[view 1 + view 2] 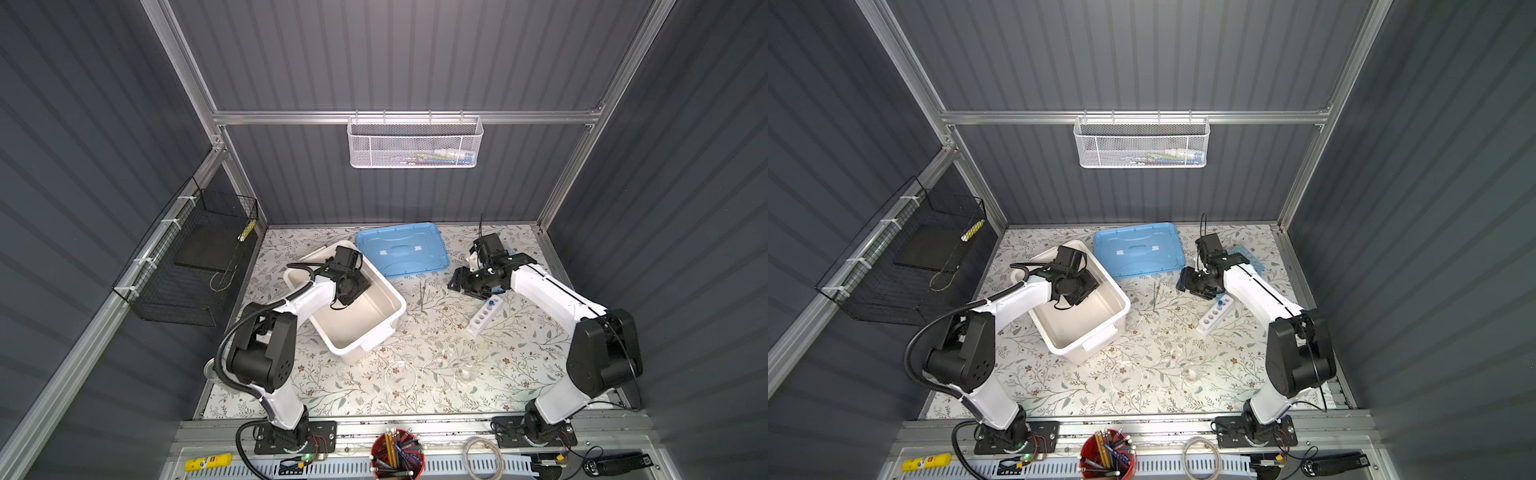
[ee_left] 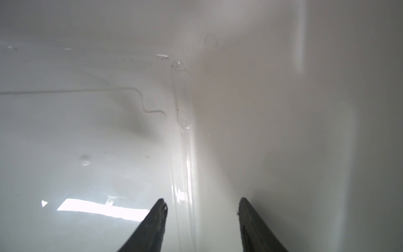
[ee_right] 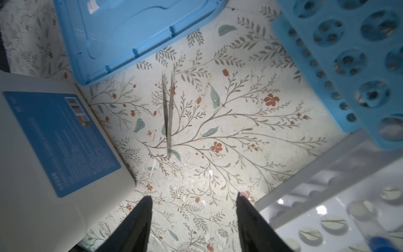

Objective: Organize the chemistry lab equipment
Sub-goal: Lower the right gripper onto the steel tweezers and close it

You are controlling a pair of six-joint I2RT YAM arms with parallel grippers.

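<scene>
Nearest you, two shallow glass dishes [image 1: 401,376] and a small glass vessel [image 1: 465,375] sit on the floral table [image 1: 519,357]; their clear rims are faint and hard to trace in both top views. Further in, a white rack [image 1: 484,316] holds one blue-capped test tube [image 1: 491,304]. Just beyond it your right gripper [image 3: 195,196] hangs above the table with its fingers well apart, holding and touching nothing. The tweezers [image 3: 168,115] lie flat ahead of it, between the white bin [image 1: 361,324] and the rack. A blue rack [image 3: 349,65] is mostly hidden under that arm from above and cut off in the wrist view. Your left gripper [image 2: 201,200] is down inside the bin, fingers spread and gripping nothing. The bin's shiny inner corner runs between them, closer to one finger, its far end blurred. The blue lid [image 1: 401,249] lies flat at the back.
</scene>
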